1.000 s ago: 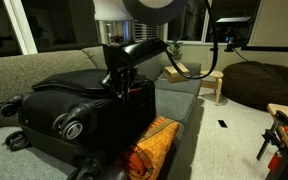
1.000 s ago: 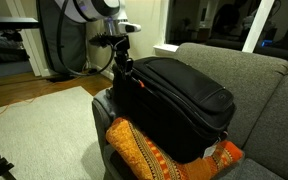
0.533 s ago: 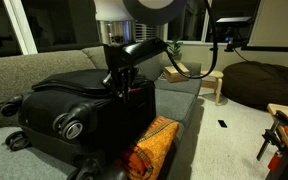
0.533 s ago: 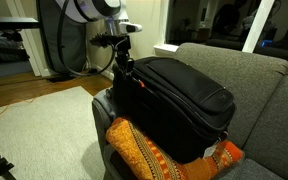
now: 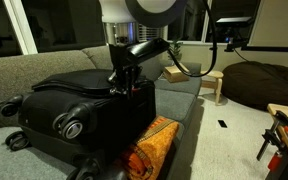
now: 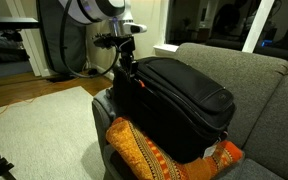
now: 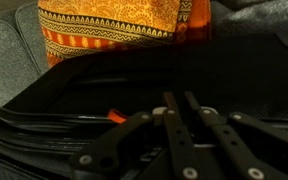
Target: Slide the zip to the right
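A large black soft suitcase (image 5: 74, 105) (image 6: 184, 95) lies on a grey sofa. My gripper (image 5: 119, 88) (image 6: 124, 72) stands over its near end, fingers pointing down onto the zipper line along the top edge. In the wrist view the gripper (image 7: 179, 97) has its two black fingers pinched almost together against the dark fabric (image 7: 254, 80). A small silvery bit, the zip (image 7: 202, 145), shows in the narrow slit between them. The black track is too dark to follow.
An orange patterned cloth lies under the suitcase's long side. Grey suitcase wheels (image 5: 72, 127) face the camera. A small orange tag (image 7: 116, 117) sits left of the fingers. A wooden stool (image 5: 199, 75) stands beyond the sofa (image 6: 254, 70).
The arm and gripper have shifted slightly to the right along the suitcase edge in an exterior view; the jaws stay pinched as before.
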`<state>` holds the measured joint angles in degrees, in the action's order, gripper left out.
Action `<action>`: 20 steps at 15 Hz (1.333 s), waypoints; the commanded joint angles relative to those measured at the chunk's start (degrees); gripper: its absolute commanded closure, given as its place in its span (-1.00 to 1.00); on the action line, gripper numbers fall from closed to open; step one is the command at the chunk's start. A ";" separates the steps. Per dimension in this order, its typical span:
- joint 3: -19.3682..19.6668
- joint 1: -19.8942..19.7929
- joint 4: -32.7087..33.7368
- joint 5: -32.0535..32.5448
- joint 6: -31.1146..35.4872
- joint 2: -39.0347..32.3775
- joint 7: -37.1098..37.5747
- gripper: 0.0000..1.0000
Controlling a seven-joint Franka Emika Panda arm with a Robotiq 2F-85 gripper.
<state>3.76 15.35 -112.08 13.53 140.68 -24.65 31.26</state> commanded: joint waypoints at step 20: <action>-2.99 -1.05 -0.20 -0.47 -1.65 2.46 -7.90 -1.00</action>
<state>1.76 14.55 -111.56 13.53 139.58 -24.16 25.03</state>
